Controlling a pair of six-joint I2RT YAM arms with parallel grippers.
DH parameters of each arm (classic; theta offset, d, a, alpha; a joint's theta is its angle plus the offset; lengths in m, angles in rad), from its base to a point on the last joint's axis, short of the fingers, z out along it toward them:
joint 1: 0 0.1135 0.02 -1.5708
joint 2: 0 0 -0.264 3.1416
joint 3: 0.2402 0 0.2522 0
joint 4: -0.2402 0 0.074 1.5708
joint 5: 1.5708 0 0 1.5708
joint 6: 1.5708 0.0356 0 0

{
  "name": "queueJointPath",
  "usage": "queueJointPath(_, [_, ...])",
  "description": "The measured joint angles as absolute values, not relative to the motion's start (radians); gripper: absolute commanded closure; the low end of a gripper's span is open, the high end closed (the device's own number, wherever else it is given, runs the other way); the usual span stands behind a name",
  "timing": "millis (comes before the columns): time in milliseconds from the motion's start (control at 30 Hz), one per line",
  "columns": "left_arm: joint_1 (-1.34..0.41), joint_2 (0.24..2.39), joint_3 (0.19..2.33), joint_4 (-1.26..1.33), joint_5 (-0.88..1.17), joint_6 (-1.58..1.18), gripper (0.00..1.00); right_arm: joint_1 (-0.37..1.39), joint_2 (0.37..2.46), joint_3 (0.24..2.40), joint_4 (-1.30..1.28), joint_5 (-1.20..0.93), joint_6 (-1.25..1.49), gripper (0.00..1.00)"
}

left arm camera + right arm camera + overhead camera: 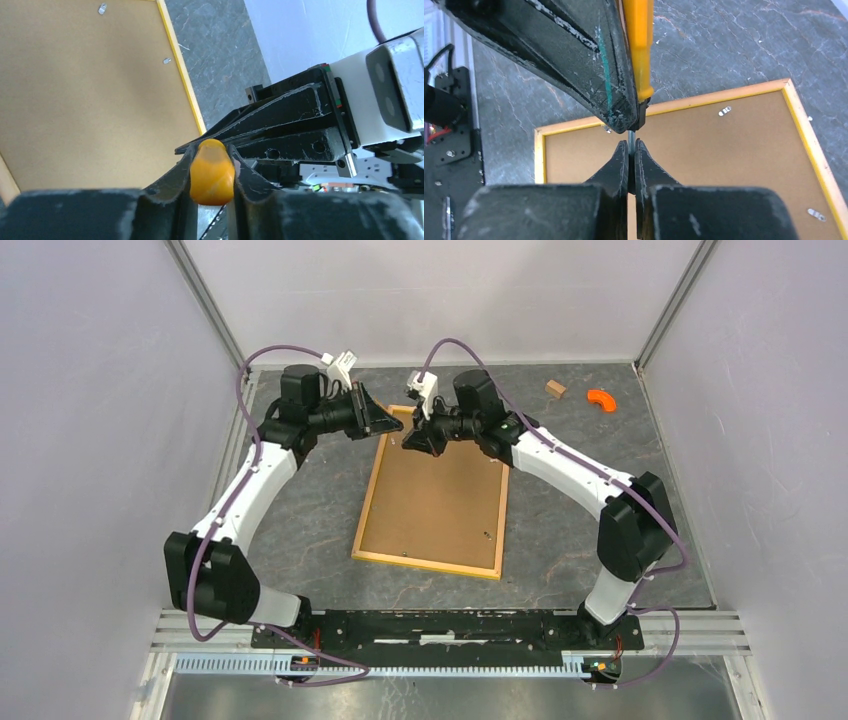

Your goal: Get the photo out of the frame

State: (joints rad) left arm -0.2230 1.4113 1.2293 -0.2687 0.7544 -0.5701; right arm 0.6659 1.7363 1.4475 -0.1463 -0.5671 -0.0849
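Grey, stone-patterned table (300, 520) spreads across the whole cell, and the frame (435, 500) lies flat in the middle of it. The frame is face down, with its brown board back up, a thin yellow-and-wood border round it and its long sides running away from the arm bases at a slight slant. None of the views shows the side turned to the table.

Both arms bend inward from the near edge. The left arm (250, 480) and the right arm (570, 465) meet over the far end of the frame, towards its left corner.

The left gripper (212, 155) has its fingers clamped on the rounded handle of a yellow-handled tool (212, 175). The right gripper (631, 147) faces it nose to nose, with its two fingers pressed together on the thin metal shaft that comes out of that handle. The tool is held up in the air, and the shaft's tip does not touch the board.

Small metal clips (724, 111) sit along the inner edge of the board back, lying flat. Well apart from all this, near the far right corner of the table, there is a little wooden block (555, 389) and just beside it a curved orange piece (600, 399).
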Motion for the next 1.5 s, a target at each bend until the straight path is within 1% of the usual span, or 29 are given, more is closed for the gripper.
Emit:
queueJointPath(33, [-0.223,1.41,1.228,-0.284,0.758,-0.564,0.44,0.666,1.737,1.448,-0.152,-0.569,-0.096,1.0])
queueJointPath(67, [-0.223,1.409,1.231,-0.299,0.761,-0.548,0.32,0.666,1.737,1.448,-0.16,-0.569,-0.112,1.0])
queueJointPath(100, [-0.224,1.408,1.238,-0.326,0.764,-0.525,0.22,0.666,1.736,1.447,-0.168,-0.57,-0.133,1.0])
queueJointPath(167, [-0.226,1.407,1.279,-0.433,0.768,-0.461,0.09,0.668,1.736,1.446,-0.186,-0.561,-0.186,1.0])
queueJointPath(200, [-0.226,1.407,1.303,-0.487,0.768,-0.427,0.01,0.668,1.733,1.443,-0.194,-0.559,-0.211,1.0])
queueJointPath(367, [-0.227,1.411,1.436,-0.728,0.771,-0.273,0.0,0.669,1.693,1.386,-0.23,-0.556,-0.324,1.0])
queueJointPath(600, [-0.227,1.45,1.444,-0.873,0.84,-0.21,0.01,0.703,1.68,1.37,-0.27,-0.556,-0.416,1.0])
queueJointPath(667, [-0.227,1.467,1.444,-0.887,0.851,-0.206,0.08,0.719,1.68,1.37,-0.273,-0.556,-0.435,1.0])
queueJointPath(767, [-0.227,1.477,1.432,-0.88,0.876,-0.207,0.23,0.737,1.678,1.37,-0.274,-0.556,-0.453,1.0])
queueJointPath(800, [-0.228,1.478,1.424,-0.877,0.883,-0.21,0.26,0.743,1.676,1.37,-0.275,-0.556,-0.458,1.0])
queueJointPath(967, [-0.238,1.48,1.383,-0.85,0.919,-0.223,0.36,0.759,1.674,1.37,-0.284,-0.554,-0.469,1.0])
queueJointPath(1200, [-0.242,1.485,1.37,-0.823,0.915,-0.236,0.54,0.759,1.672,1.37,-0.303,-0.535,-0.467,1.0])
queueJointPath(1367, [-0.235,1.497,1.356,-0.8,0.892,-0.262,0.87,0.758,1.671,1.37,-0.315,-0.527,-0.465,1.0])
queueJointPath(1400, [-0.233,1.499,1.352,-0.797,0.899,-0.266,0.95,0.758,1.67,1.37,-0.316,-0.523,-0.465,1.0])
queueJointPath(1433, [-0.231,1.5,1.352,-0.795,0.899,-0.27,0.98,0.758,1.669,1.37,-0.316,-0.521,-0.465,0.93])
queueJointPath(1467, [-0.231,1.5,1.352,-0.794,0.899,-0.271,0.98,0.758,1.669,1.369,-0.316,-0.521,-0.465,0.79])
queueJointPath(1500, [-0.23,1.5,1.352,-0.791,0.899,-0.271,0.98,0.758,1.669,1.369,-0.316,-0.517,-0.465,0.67])
